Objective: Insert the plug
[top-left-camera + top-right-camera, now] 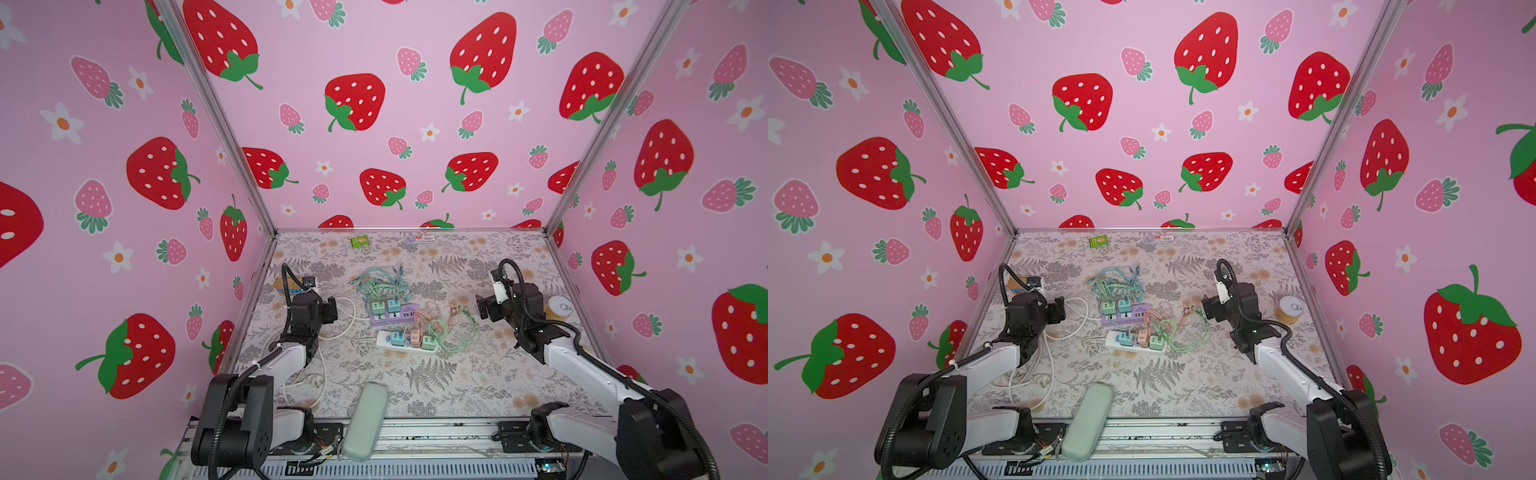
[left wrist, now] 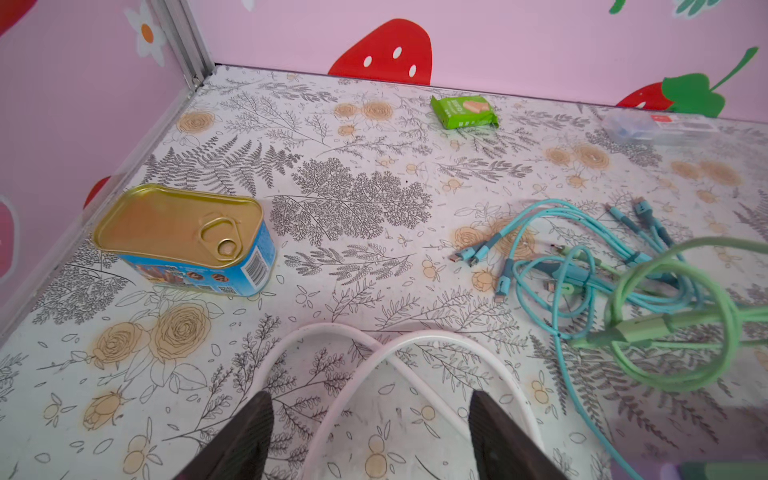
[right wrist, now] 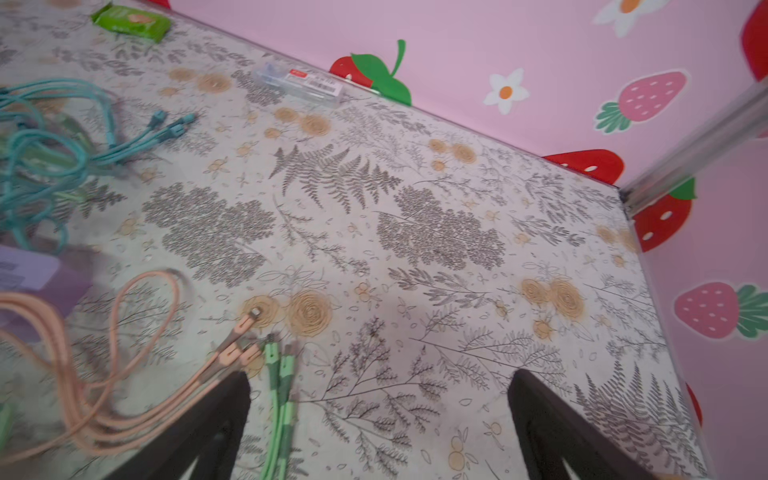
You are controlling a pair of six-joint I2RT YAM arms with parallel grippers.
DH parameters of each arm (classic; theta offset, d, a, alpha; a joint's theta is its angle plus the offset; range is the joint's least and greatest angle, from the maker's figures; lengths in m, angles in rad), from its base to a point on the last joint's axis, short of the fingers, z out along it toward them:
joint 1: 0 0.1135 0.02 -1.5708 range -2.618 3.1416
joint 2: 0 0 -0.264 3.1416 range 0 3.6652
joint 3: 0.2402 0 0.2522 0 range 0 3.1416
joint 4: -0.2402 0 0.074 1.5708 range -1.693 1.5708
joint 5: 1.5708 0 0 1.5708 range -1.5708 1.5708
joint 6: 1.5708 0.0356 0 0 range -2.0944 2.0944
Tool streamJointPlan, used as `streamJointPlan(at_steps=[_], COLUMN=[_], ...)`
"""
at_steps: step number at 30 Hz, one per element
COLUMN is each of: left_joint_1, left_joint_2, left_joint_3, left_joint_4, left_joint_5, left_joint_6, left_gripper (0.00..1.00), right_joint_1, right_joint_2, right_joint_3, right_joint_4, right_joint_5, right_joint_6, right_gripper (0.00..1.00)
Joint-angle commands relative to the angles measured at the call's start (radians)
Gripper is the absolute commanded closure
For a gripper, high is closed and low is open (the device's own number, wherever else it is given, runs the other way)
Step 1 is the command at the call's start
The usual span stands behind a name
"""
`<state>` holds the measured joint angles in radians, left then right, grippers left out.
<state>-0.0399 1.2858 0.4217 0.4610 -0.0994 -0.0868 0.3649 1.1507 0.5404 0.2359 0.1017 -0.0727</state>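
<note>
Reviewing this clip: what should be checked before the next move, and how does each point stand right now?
1. Left gripper open and empty: ok.
2. Right gripper open and empty: ok.
3. White power strip carries three adapters: ok.
4. Purple power strip carries two adapters: ok.
5. Adapters fully seated: cannot tell.
6. White cord loops beneath the left gripper, may snag: not ok.

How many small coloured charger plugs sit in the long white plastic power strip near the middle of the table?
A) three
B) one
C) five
A: the long white plastic power strip carries three in a row, a blue charger plug, a pink charger plug and a green charger plug.
</note>
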Motion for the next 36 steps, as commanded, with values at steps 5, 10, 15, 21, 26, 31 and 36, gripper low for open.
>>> streamJointPlan(at_steps=[5,10,15,21,26,31,36], left_joint_1=[0.059,0.065,0.067,0.088,0.088,0.088,0.087], left_joint_2=[0.124,0.197,0.238,0.254,0.264,0.266,0.266], left_joint_3=[-0.061,-0.059,-0.059,-0.001,0.025,0.026,0.028], left_joint_4=[0.356,0.416,0.444,0.351,0.319,0.318,0.316], left_joint_5=[0.067,0.09,0.101,0.11,0.123,0.122,0.121], left_joint_6=[0.036,0.042,0.043,0.019,0.026,0.026,0.025], left_gripper=[0.23,0.23,0.22,0.21,0.1,0.01,0.01], right_joint_1=[-0.132,-0.197,-0.228,-0.245,-0.253,-0.255,-0.254], right_joint_2=[0.044,0.142,0.228,0.421,0.428,0.423,0.42], right_joint_3=[-0.205,-0.294,-0.303,-0.332,-0.27,-0.266,-0.269], right_joint_4=[0.498,0.751,0.875,1.133,1.015,1.005,1.007], right_joint_5=[0.052,0.058,0.046,0.008,0.005,0.003,0.004], right_joint_6=[0.052,0.075,0.078,0.068,0.075,0.073,0.073], right_gripper=[0.01,0.01,0.01,0.01,0.01,0.01,0.01])
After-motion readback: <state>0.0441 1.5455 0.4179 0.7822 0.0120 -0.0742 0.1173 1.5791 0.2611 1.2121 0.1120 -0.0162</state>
